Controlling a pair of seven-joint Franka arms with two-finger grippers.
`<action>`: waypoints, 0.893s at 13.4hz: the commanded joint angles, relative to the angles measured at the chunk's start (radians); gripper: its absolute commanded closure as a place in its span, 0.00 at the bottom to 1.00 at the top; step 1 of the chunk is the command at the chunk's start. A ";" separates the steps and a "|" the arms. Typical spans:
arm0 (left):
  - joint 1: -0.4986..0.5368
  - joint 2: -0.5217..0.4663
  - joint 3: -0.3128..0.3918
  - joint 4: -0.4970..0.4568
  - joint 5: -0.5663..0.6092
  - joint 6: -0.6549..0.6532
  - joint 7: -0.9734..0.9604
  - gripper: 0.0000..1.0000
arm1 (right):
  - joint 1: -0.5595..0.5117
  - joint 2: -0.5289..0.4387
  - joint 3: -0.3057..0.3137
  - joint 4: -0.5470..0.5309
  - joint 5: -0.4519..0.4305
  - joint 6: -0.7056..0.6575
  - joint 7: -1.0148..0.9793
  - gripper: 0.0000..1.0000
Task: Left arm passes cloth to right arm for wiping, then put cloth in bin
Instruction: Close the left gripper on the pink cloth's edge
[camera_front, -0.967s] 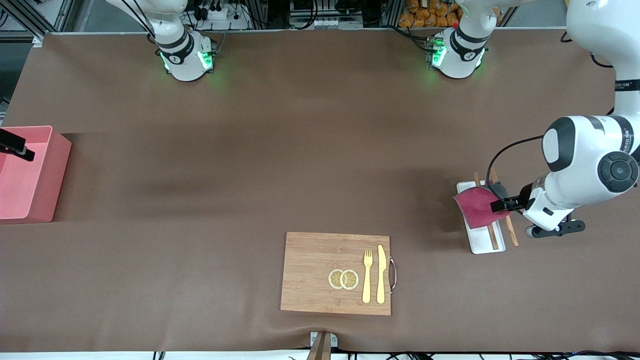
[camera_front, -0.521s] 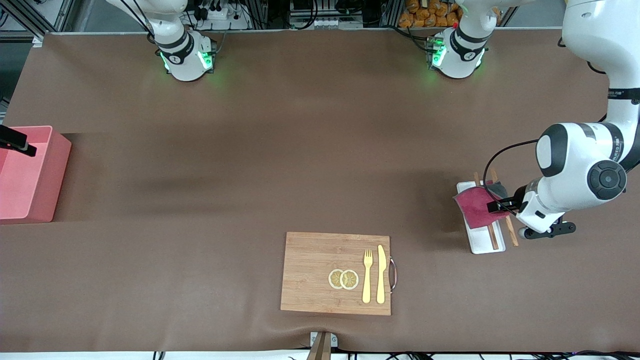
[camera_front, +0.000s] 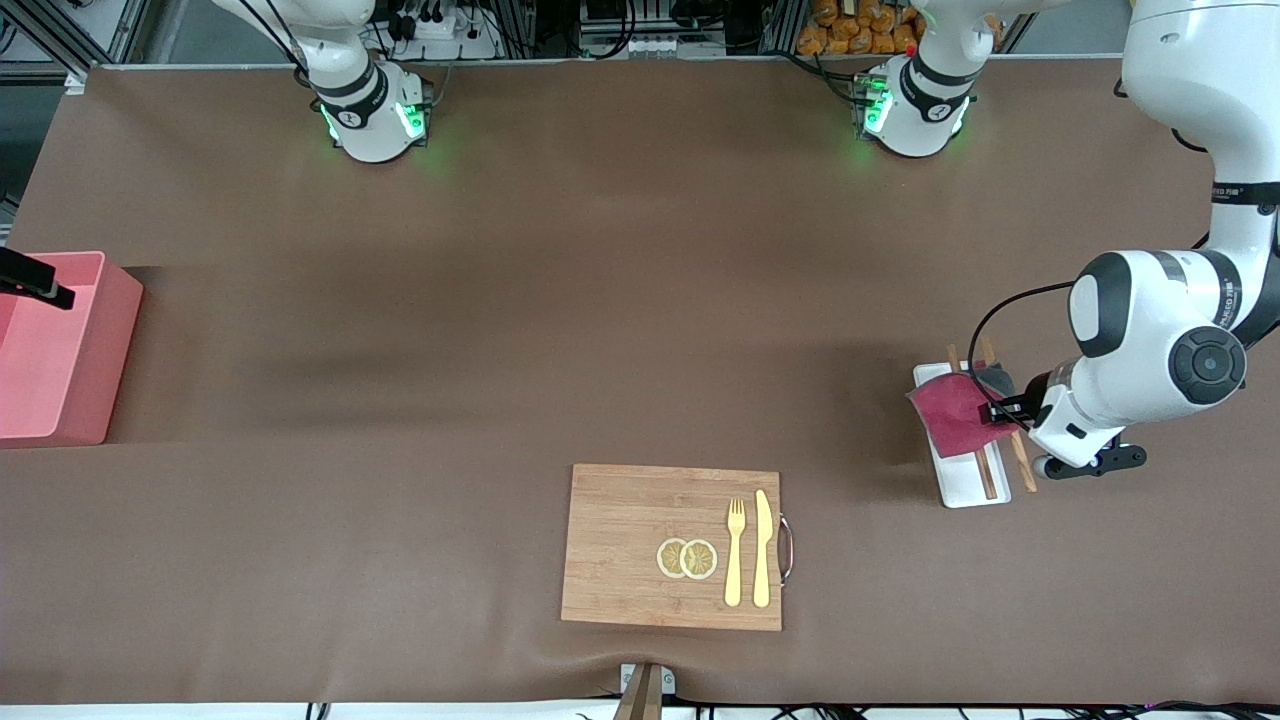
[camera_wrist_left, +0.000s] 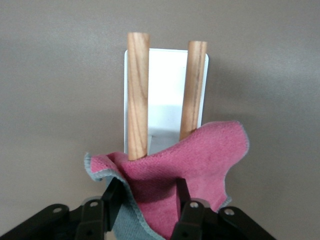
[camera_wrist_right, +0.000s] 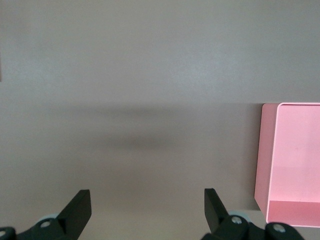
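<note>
A board (camera_front: 672, 547) sat at lower centre. At mid right of the frame, the left gripper (camera_front: 1000, 410) was closing on the cloth (camera_front: 952, 413) over the tray (camera_front: 962, 480). At the far left edge, the right gripper (camera_wrist_right: 145, 210), spread wide, hung over the bin (camera_front: 60, 350).

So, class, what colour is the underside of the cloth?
Grey, under the crimson face of the cloth; the left wrist view shows it best.

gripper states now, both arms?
Left gripper: fingers around the cloth over the white tray, not clearly clamped.
Right gripper: open, empty, beside the bin.
</note>
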 joint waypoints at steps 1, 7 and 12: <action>0.013 -0.001 -0.006 -0.003 0.029 0.011 -0.015 0.57 | -0.014 0.001 0.015 0.005 0.012 -0.007 0.016 0.00; 0.013 0.001 -0.006 -0.001 0.029 0.011 -0.018 0.87 | -0.009 0.001 0.016 0.008 0.017 0.003 0.039 0.00; 0.015 -0.001 -0.006 0.005 0.029 0.013 -0.018 1.00 | -0.009 0.002 0.018 0.008 0.018 0.001 0.056 0.00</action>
